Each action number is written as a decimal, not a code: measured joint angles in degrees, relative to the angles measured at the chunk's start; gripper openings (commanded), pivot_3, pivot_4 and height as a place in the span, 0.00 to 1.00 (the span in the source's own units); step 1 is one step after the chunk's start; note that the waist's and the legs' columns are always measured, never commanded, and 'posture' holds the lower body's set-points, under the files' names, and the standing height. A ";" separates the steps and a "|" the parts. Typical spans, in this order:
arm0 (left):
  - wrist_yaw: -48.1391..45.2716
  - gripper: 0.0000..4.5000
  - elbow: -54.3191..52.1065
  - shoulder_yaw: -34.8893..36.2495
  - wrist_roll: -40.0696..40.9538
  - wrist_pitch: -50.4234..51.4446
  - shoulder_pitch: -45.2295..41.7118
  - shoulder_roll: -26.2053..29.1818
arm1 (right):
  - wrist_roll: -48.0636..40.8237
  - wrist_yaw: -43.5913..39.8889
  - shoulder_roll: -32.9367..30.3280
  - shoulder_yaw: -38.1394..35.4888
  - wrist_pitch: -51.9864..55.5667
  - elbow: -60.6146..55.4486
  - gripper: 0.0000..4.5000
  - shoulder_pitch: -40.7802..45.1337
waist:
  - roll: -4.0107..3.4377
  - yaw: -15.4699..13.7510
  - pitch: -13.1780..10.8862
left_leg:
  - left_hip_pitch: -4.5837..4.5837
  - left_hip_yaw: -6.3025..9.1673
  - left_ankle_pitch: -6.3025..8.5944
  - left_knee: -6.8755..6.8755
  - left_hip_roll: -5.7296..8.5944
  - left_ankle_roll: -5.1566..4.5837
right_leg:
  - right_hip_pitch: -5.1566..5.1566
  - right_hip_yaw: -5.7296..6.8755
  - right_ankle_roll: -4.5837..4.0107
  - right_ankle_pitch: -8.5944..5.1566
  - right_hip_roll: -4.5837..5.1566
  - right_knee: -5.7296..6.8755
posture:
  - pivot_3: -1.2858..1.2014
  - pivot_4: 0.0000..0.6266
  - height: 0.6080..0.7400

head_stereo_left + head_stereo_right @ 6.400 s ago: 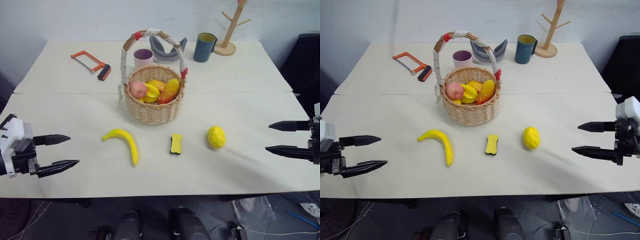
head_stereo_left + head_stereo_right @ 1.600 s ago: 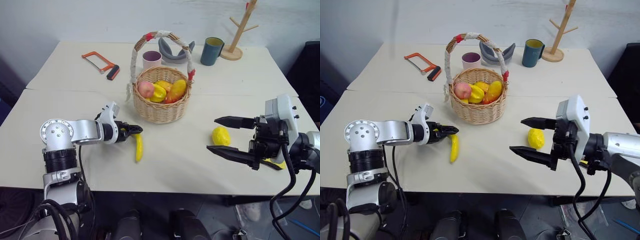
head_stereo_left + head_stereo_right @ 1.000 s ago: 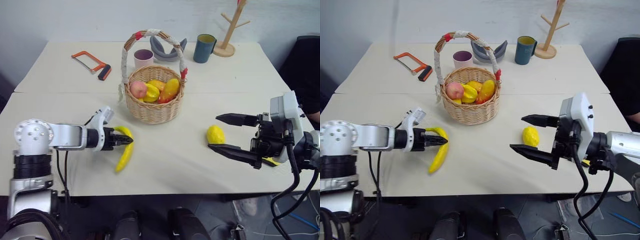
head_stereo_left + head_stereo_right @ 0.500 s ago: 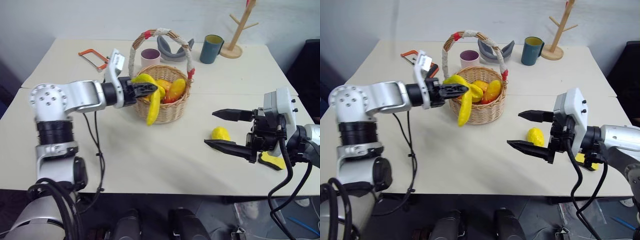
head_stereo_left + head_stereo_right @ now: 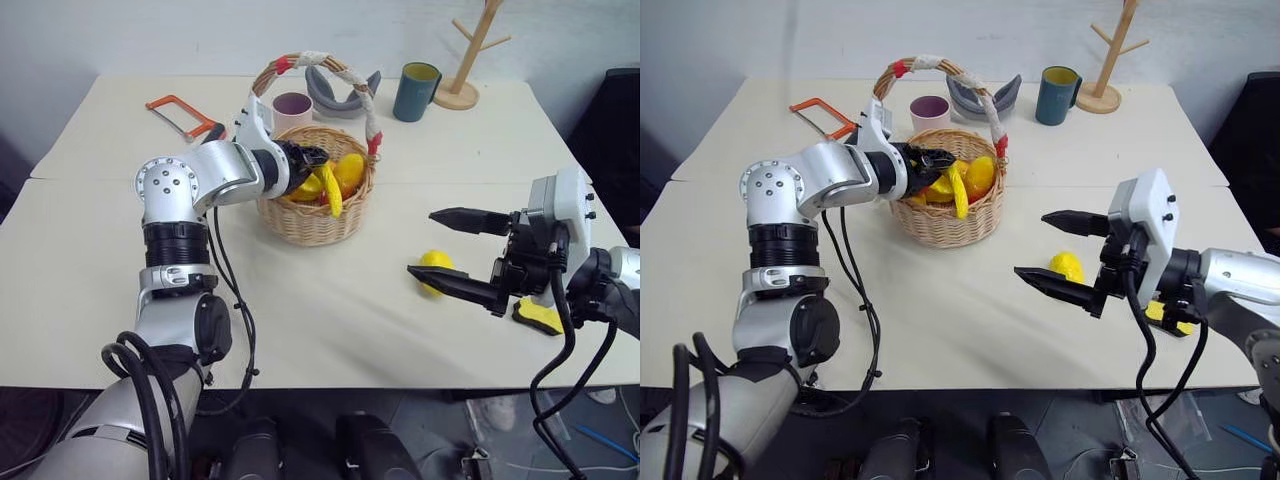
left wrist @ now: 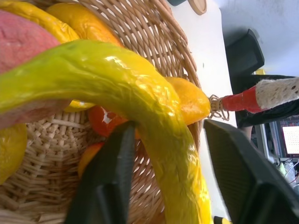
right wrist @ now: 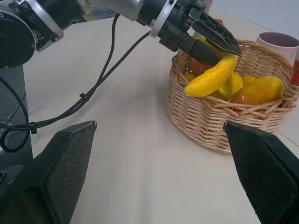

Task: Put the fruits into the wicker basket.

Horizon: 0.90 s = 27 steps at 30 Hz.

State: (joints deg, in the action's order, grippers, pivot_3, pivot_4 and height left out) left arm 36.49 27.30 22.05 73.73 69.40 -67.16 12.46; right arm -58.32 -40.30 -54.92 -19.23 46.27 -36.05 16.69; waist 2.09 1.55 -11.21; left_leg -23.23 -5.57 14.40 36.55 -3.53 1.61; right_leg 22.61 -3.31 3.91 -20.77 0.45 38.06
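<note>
Left gripper (image 5: 306, 165) over wicker basket (image 5: 315, 218); jaws parted, banana (image 5: 330, 190) between them. Right gripper (image 5: 452, 252) spread wide, lemon (image 5: 434, 264) at its 6 o'clock jaw.

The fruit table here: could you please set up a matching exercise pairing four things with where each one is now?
Things:
1. banana
2. lemon
3. hacksaw
4. sponge

Places:
A. far left part of the table
B. on the table between the right gripper's open fingers
C. over the basket, between the left gripper's fingers
D. near table edge, under the right arm

Pairs: 1-C, 2-B, 3-A, 4-D
</note>
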 measured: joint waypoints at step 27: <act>-101.14 0.99 -44.61 -18.79 -24.70 -27.48 30.43 43.39 | 5.35 5.76 1.57 -9.79 3.90 -0.97 1.00 -20.49 | -0.01 0.21 0.00 | 0.12 -0.01 -0.03 -0.15 0.03 -0.25 | -0.14 -0.02 -0.13 0.06 0.06 -0.10 | 0.52 0.24 1.00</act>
State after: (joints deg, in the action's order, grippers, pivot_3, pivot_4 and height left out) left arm -64.65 -17.31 3.26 49.03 41.92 -36.73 55.85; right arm -52.97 -34.54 -53.34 -29.02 50.17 -37.02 -3.80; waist 2.09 1.76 -11.21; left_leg -23.11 -5.58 14.38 36.40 -3.50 1.35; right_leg 22.47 -3.33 3.77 -20.71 0.51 37.96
